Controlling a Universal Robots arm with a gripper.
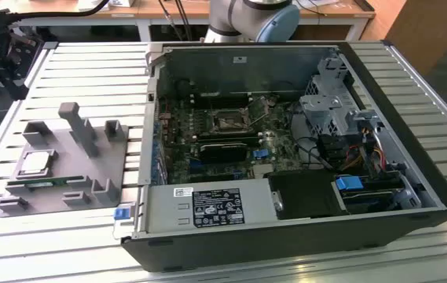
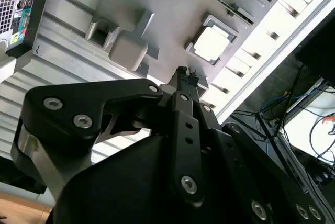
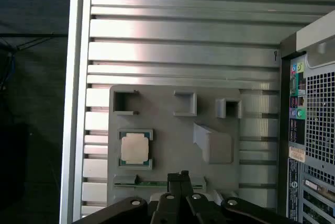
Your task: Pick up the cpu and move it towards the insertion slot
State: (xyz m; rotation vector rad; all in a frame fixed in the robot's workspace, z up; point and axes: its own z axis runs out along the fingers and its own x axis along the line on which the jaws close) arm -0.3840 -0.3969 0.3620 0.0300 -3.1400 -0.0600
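Note:
The cpu (image 1: 37, 160) is a small silvery square chip lying flat in a framed pocket of the grey fixture plate (image 1: 58, 138) at the exterior view's left. Both wrist views show it from above, cpu (image 3: 135, 148) and cpu (image 2: 212, 43), untouched. My gripper (image 3: 180, 176) hangs well above the plate, off to one side of the chip, between it and the tall grey block. Its black fingertips (image 2: 182, 72) are pressed together with nothing between them. The insertion slot (image 1: 227, 121) is the dark square socket with a shiny bracket on the motherboard inside the open computer case (image 1: 411, 159).
The fixture plate carries raised grey blocks (image 3: 213, 143) and small brackets (image 3: 185, 102) beside the chip's pocket. A slatted aluminium table (image 1: 89, 65) carries everything. Inside the case, a black rectangular block (image 1: 223, 150), cables and a drive cage (image 1: 329, 109) crowd around the socket.

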